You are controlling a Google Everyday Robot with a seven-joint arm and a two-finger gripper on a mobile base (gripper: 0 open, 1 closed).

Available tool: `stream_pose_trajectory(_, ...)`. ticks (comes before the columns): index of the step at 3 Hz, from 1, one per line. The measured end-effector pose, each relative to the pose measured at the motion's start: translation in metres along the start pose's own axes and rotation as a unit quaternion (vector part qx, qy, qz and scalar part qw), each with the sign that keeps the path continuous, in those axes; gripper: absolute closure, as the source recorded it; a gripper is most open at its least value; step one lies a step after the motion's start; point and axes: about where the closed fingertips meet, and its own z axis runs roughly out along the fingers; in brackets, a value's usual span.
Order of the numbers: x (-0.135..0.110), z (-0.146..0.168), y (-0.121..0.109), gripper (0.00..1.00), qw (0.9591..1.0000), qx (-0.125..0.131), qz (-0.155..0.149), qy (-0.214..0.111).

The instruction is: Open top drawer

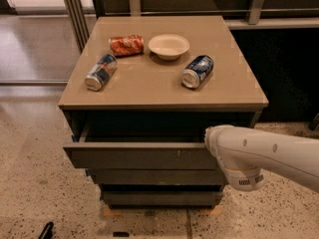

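The top drawer (139, 156) is the widest dark grey-brown front under the tan cabinet top (149, 91). It stands pulled out toward me, with a dark gap showing behind its front panel. Small pale scratch marks show on the panel. My white arm (259, 156) reaches in from the right. My gripper (211, 139) is at the right end of the drawer's top edge, mostly hidden behind the arm's wrist.
On the cabinet top lie a red can (126, 45), a blue-silver can (101, 71), another blue can (197, 70) and a cream bowl (169, 46). Two slimmer drawer fronts (154, 177) sit below. Speckled floor surrounds the cabinet. A dark wall panel stands at right.
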Motion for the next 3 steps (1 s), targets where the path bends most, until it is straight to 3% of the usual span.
stream_pose_trajectory(1,0.017,0.006,-0.007,1.0,0.9994,-0.009,0.013,0.03)
stream_pose_trajectory(2,0.017,0.005,-0.007,1.0,0.9994,-0.009,0.013,0.03)
stream_pose_trajectory(3,0.035,-0.001,-0.007,1.0,0.9983,-0.026,0.025,0.045)
